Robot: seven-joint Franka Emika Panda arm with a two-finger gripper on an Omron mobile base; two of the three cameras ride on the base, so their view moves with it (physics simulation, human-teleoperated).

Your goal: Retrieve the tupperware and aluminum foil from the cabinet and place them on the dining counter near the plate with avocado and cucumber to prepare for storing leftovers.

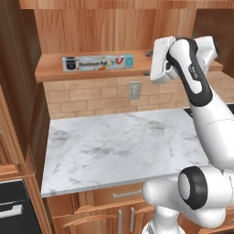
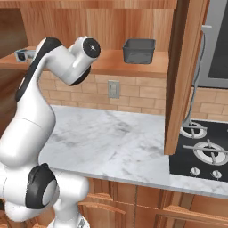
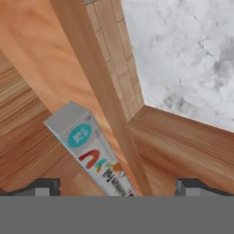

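The aluminum foil [image 1: 98, 62] is a long white-grey carton lying lengthwise on the shelf of the brown wall cabinet [image 1: 50, 72]. My gripper [image 1: 147, 63] hovers just right of the carton's teal-marked end. In the hand view the aluminum foil [image 3: 93, 155] runs toward the gap between my fingertips [image 3: 43, 186], which stand wide apart and open, touching nothing. The tupperware [image 2: 139, 50], a dark open tub, sits further right on the same shelf, and the foil's black end [image 2: 24, 54] peeks out behind my arm.
The shelf's thick front edge [image 3: 105, 100] crosses the hand view. Below lies a marble worktop [image 1: 123, 141] backed by tan brick with a wall socket [image 1: 134, 90]. An open cabinet door [image 2: 185, 75] hangs right of the tupperware, beside a black stove [image 2: 205, 149].
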